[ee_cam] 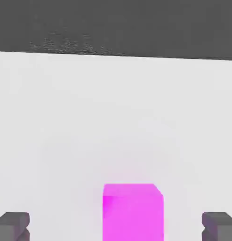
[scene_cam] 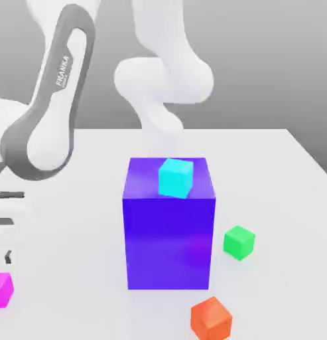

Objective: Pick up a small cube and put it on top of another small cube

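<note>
At the exterior view's left edge, well apart from the big blue-purple block (scene_cam: 169,226), the small bright magenta-pink cube (scene_cam: 2,290) (ee_cam: 132,212) sits on the white table (scene_cam: 272,179), partly cut off by the frame. In the hand view it lies between the gripper (ee_cam: 116,226)'s grey fingertips (ee_cam: 13,225), which stand wide apart, touching neither. A cyan cube (scene_cam: 176,177) rests atop the block. Near the block, on the exterior view's right, sits the small bright green cube (scene_cam: 239,242); an orange-red cube (scene_cam: 211,319) lies in front.

Big block (scene_cam: 169,226) mid-table (scene_cam: 272,172); one cube (scene_cam: 176,177) on top. From block in exterior view: another small cube (scene_cam: 239,242) at 3 o'clock, near; third cube (scene_cam: 211,319) at 5; small cube (scene_cam: 1,290) at 8, between my fingers (ee_cam: 13,226).
</note>
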Robot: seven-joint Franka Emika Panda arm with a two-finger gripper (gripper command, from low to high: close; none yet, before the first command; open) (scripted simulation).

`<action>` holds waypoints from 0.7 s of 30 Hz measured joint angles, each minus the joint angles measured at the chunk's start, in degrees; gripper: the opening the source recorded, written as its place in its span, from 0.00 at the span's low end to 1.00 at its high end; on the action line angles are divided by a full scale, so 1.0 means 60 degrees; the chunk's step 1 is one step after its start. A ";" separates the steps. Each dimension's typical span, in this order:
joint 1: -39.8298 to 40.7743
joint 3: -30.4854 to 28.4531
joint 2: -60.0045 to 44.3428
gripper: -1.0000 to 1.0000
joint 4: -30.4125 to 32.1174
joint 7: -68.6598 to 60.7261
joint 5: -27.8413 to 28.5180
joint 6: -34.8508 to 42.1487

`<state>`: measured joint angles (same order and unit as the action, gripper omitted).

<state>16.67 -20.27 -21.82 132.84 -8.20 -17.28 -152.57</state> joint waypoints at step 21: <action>0.0379 0.0316 -0.0124 0.00 -0.0005 0.0039 0.0147 -0.0089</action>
<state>18.94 -18.38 -22.56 132.81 -7.97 -16.39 -153.11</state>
